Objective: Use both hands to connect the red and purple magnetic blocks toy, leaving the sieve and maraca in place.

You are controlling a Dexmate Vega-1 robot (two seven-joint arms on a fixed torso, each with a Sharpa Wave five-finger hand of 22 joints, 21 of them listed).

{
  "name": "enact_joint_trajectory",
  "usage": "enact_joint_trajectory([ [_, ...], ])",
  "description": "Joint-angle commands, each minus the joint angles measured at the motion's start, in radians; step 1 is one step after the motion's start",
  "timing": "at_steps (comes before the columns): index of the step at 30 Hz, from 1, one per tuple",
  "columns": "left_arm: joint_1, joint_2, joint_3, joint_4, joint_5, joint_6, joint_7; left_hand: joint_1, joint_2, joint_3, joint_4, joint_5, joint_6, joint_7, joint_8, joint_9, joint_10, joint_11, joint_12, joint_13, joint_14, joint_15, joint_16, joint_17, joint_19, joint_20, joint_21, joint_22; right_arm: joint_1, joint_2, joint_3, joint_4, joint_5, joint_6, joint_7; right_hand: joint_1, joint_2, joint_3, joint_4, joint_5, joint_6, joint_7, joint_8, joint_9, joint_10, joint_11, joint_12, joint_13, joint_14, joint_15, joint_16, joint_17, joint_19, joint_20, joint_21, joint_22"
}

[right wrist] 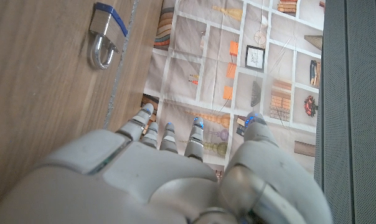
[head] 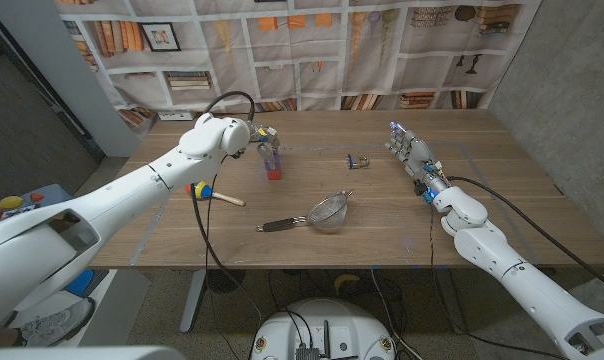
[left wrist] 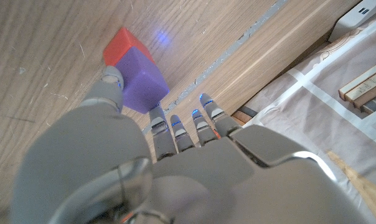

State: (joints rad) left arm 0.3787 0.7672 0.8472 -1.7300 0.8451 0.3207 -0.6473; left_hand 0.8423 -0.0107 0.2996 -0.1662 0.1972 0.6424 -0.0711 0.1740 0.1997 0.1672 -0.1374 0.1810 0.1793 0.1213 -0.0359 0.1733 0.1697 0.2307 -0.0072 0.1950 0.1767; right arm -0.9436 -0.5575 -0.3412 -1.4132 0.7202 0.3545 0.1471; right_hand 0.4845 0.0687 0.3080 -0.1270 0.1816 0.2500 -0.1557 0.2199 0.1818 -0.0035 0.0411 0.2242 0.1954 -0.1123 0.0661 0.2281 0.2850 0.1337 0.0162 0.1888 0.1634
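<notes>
Purple block (left wrist: 141, 79) stacked on red block (left wrist: 125, 45), joined face to face, standing on the wooden bench (head: 482, 215) at the far left of the sieve (head: 330, 212). Left hand (head: 258, 138) over the pair, thumb (left wrist: 111, 84) and fingers (left wrist: 158, 127) part open beside the purple block, not gripping it. Sieve near the bench's middle, handle pointing toward the maraca (head: 214, 193), which lies to its left, nearer the front edge than the blocks. Padlock (right wrist: 105, 36) beyond the sieve, lying on the wood, well apart from the blocks. Right hand (head: 410, 150) to the right of the padlock, gripping nothing, fingers (right wrist: 168, 138) extended and slightly apart; raised clear of the bench.
</notes>
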Motion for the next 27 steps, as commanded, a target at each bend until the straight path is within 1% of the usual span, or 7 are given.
enact_joint_trajectory([
  [1, 0.004, 0.005, 0.001, -0.027, 0.024, 0.012, -0.015, 0.008, -0.016, 0.0, -0.003, -0.004, -0.017, 0.003, -0.001, 0.0, -0.008, -0.001, 0.002, 0.002, -0.007, -0.029, 0.002, 0.005, -0.013, 0.002, -0.007, 0.002, -0.014, -0.004, 0.006, -0.01, 0.003, 0.001, -0.01, 0.001, 0.014, 0.001, -0.007, 0.002, 0.008, 0.004, -0.003, 0.0, 0.009, -0.001, -0.001, 0.001, 0.007, -0.002, -0.003, 0.001, 0.013, 0.001, -0.001, 0.003],
  [8, 0.009, 0.01, -0.002, -0.05, 0.037, 0.032, -0.049, 0.01, -0.03, -0.004, -0.004, -0.008, -0.049, 0.014, 0.001, -0.002, -0.029, 0.013, 0.0, 0.003, -0.022, -0.02, 0.001, 0.005, -0.031, 0.01, -0.01, 0.001, -0.021, -0.007, 0.009, -0.018, 0.004, 0.001, -0.015, 0.0, 0.015, 0.001, -0.008, 0.002, 0.01, 0.003, -0.004, 0.001, 0.01, 0.001, -0.002, 0.001, 0.007, -0.002, -0.003, 0.0, 0.014, 0.001, 0.0, 0.003],
  [10, 0.012, 0.014, -0.003, -0.059, 0.046, 0.037, -0.053, 0.012, -0.036, -0.005, -0.004, -0.011, -0.074, 0.019, 0.0, -0.003, -0.04, 0.03, 0.0, 0.003, -0.035, -0.011, 0.0, 0.005, -0.039, 0.011, -0.01, 0.001, -0.022, -0.006, 0.01, -0.018, 0.005, 0.003, -0.015, 0.0, 0.015, 0.001, -0.008, 0.002, 0.01, 0.003, -0.005, 0.001, 0.01, 0.001, -0.002, 0.001, 0.007, -0.002, -0.004, 0.0, 0.015, 0.002, 0.0, 0.003],
  [16, 0.024, 0.013, -0.012, -0.079, 0.061, 0.064, -0.068, 0.012, -0.05, -0.009, -0.002, -0.016, -0.125, 0.032, -0.003, -0.005, -0.051, 0.039, 0.003, 0.003, -0.059, 0.001, -0.001, 0.006, -0.051, 0.015, -0.009, 0.0, -0.026, -0.006, 0.011, -0.021, 0.007, 0.004, -0.016, 0.0, 0.016, 0.001, -0.009, 0.002, 0.011, 0.004, -0.006, 0.001, 0.011, 0.001, -0.003, 0.001, 0.008, -0.002, -0.004, -0.001, 0.015, 0.002, -0.001, 0.002],
  [19, 0.023, 0.011, -0.012, -0.082, 0.068, 0.073, -0.079, 0.005, -0.056, -0.012, 0.003, -0.019, -0.156, 0.041, -0.001, -0.007, -0.071, 0.06, 0.002, 0.004, -0.077, 0.012, -0.001, 0.006, -0.063, 0.023, -0.01, 0.0, -0.027, -0.007, 0.012, -0.023, 0.004, 0.005, -0.018, -0.001, 0.016, 0.001, -0.009, 0.002, 0.011, 0.003, -0.007, 0.001, 0.012, 0.001, -0.003, 0.001, 0.008, -0.002, -0.004, -0.002, 0.015, 0.003, -0.001, 0.002],
  [24, 0.028, 0.01, -0.015, -0.087, 0.08, 0.082, -0.076, -0.004, -0.064, -0.016, 0.006, -0.02, -0.196, 0.057, -0.002, -0.008, -0.088, 0.074, 0.002, 0.004, -0.091, 0.022, 0.001, 0.006, -0.079, 0.037, -0.011, -0.001, -0.029, -0.011, 0.012, -0.029, 0.006, -0.002, -0.019, -0.001, 0.017, 0.001, -0.01, 0.002, 0.011, 0.003, -0.008, 0.001, 0.012, 0.001, -0.003, 0.001, 0.008, -0.002, -0.004, -0.002, 0.016, 0.003, -0.001, 0.002],
  [27, 0.03, 0.01, -0.02, -0.089, 0.079, 0.085, -0.076, -0.007, -0.069, -0.017, 0.006, -0.019, -0.226, 0.068, -0.003, -0.009, -0.102, 0.09, 0.002, 0.004, -0.108, 0.039, 0.0, 0.006, -0.092, 0.042, -0.012, -0.001, -0.028, -0.012, 0.011, -0.029, 0.005, -0.003, -0.018, -0.002, 0.017, 0.001, -0.01, 0.002, 0.012, 0.004, -0.009, 0.001, 0.012, 0.0, -0.004, 0.001, 0.008, -0.002, -0.004, -0.003, 0.016, 0.004, -0.001, 0.002],
])
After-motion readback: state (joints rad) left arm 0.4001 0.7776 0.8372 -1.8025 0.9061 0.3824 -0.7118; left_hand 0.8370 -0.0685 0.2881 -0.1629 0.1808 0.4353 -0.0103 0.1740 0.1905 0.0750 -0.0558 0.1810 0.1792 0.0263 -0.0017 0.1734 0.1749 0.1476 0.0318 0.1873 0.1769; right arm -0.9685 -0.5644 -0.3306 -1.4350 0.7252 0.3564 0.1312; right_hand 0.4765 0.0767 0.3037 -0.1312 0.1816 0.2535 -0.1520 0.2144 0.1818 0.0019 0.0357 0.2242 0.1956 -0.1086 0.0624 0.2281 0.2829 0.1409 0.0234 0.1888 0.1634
